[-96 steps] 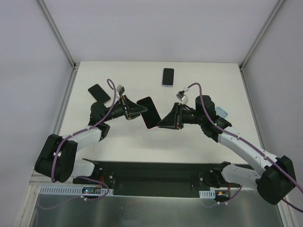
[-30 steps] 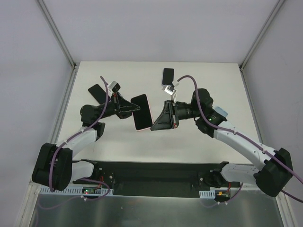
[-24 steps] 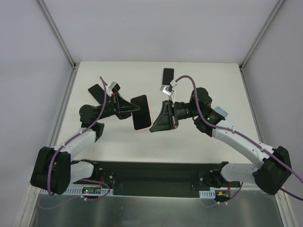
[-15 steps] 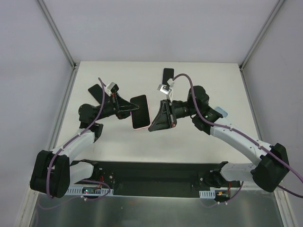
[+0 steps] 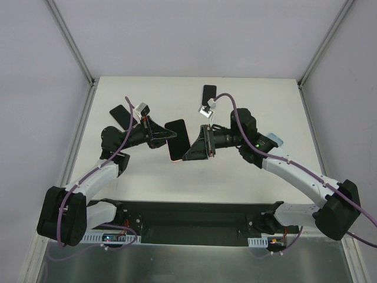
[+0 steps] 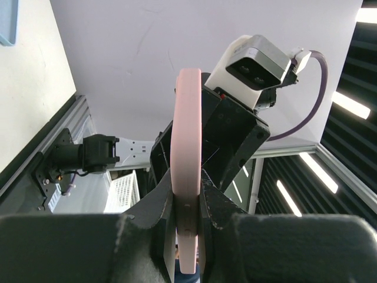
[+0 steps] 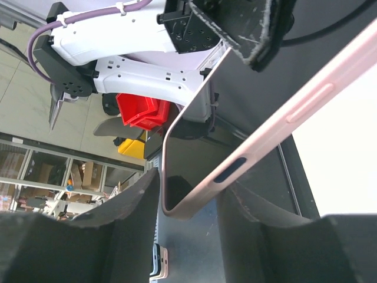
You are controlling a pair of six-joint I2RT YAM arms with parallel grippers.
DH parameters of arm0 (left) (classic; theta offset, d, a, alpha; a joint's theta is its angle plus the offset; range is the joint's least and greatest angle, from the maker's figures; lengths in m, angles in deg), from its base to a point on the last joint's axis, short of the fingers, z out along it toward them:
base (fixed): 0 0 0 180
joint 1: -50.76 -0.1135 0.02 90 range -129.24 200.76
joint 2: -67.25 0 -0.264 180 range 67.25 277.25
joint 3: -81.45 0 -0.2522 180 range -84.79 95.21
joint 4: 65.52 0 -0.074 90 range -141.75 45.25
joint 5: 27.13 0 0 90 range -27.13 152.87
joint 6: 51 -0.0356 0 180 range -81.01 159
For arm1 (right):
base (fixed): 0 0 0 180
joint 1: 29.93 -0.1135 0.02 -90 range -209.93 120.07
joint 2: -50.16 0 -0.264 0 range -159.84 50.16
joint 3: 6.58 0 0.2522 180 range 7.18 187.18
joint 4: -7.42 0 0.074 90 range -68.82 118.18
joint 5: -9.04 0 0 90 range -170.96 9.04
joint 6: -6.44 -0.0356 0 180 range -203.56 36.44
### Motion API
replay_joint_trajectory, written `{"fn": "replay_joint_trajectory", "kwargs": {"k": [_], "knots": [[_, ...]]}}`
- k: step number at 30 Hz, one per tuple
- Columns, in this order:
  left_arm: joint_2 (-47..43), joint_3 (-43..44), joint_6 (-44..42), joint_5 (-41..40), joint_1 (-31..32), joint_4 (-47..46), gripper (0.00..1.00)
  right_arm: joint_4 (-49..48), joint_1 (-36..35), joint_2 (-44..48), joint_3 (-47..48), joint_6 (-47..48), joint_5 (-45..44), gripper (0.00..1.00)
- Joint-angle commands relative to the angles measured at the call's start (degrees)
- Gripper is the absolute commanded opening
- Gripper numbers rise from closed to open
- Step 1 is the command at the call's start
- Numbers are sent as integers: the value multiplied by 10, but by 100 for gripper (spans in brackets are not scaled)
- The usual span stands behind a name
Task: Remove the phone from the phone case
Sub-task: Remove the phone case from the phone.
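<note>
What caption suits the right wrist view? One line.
Right gripper, jaws open, straddles a corner of the pink-cased phone.

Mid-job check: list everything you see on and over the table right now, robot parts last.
cased phone: one, dark screen in a pink case, held in the air over the middle of the table, between the two grippers
far phone: one, black, flat on the table at its far middle
left phone: one, black, on the table at far left, partly behind the left arm
light blue item: one, on the table at right, mostly hidden by the right arm; cannot tell what it is
table: one, white
left gripper: one, black, shut on the cased phone's edge
right gripper: one, black, jaws open astride its corner
</note>
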Motion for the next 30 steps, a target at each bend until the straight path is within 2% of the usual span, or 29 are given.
{"fn": "replay_joint_trajectory", "kwargs": {"k": [1,8,11,13,14,18,23,30], "knots": [[-4,26,-11,7,1,-37,0,-7,-1,11,29,10,4,42],[6,33,-10,22,-3,-49,0,-7,3,23,18,17,25,29],[11,37,-10,30,-5,-51,0,-7,6,30,11,22,34,29],[13,40,-10,34,-7,-54,0,-7,9,34,7,27,43,32],[14,41,-10,39,-7,-55,0,-7,11,36,5,28,46,40],[17,52,-16,54,-7,-55,0,-7,24,44,-4,26,57,51],[14,55,-28,59,-7,-42,0,-8,49,61,-17,10,55,51],[22,63,-27,58,-8,-47,0,-8,48,54,-23,6,73,51]]}}
